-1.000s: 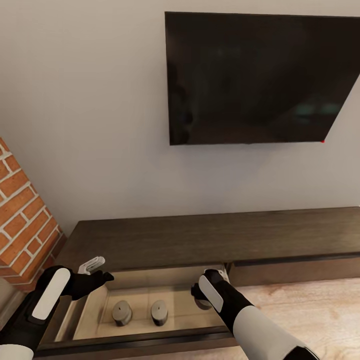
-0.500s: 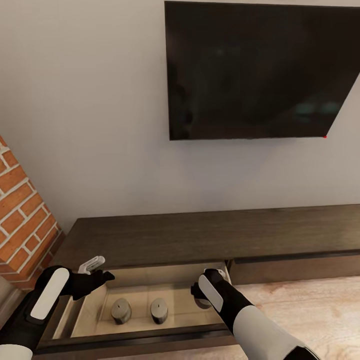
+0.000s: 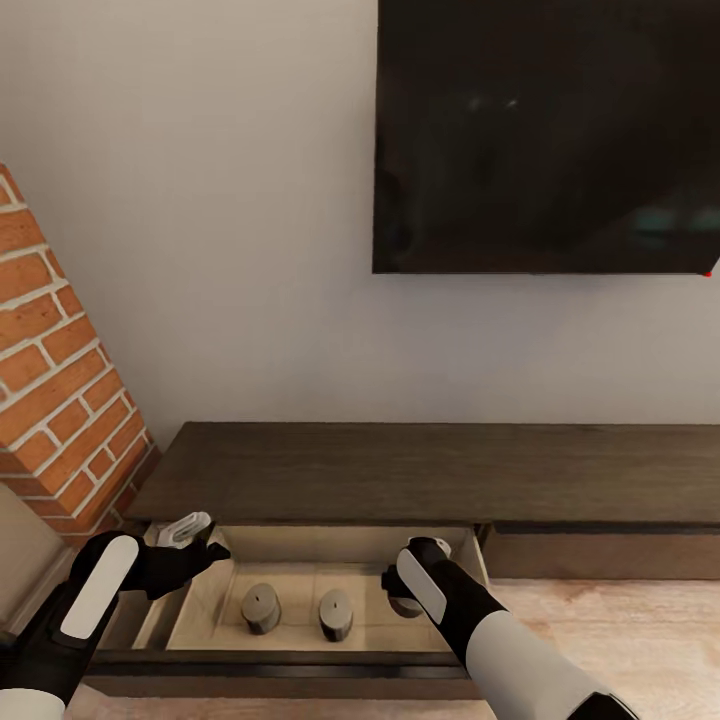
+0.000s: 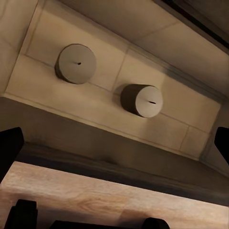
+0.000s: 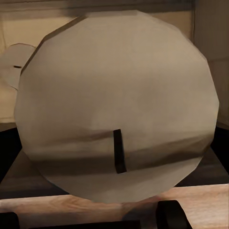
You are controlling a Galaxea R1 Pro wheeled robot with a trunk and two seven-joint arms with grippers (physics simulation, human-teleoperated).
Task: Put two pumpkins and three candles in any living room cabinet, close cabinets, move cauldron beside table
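In the head view, an open drawer of the cabinet (image 3: 400, 470) is being looked down into, under a wall-mounted television (image 3: 548, 135) and beside a brick column (image 3: 60, 370). Two candles (image 3: 262, 607) are being kept upright on the pale drawer floor, side by side and a little apart. The left gripper (image 3: 190, 528) is being held over the drawer's left end with its fingers spread and nothing between them. The right gripper (image 3: 408, 600) is being held over the drawer's right part; its fingertips are being hidden by the wrist.

In the left wrist view, both candles (image 4: 141, 100) are being seen from above, wicks showing, well apart from the spread fingers (image 4: 9, 148).

In the right wrist view, the third candle (image 5: 117, 107) is being shown very close, top face and wick toward the camera. It is judged as being pinched by the right gripper, though no finger contact is being seen directly.

The candle is being judged light, stiff and smooth, likely to slip or tip; its side wall at mid-height is being favoured for a hold.
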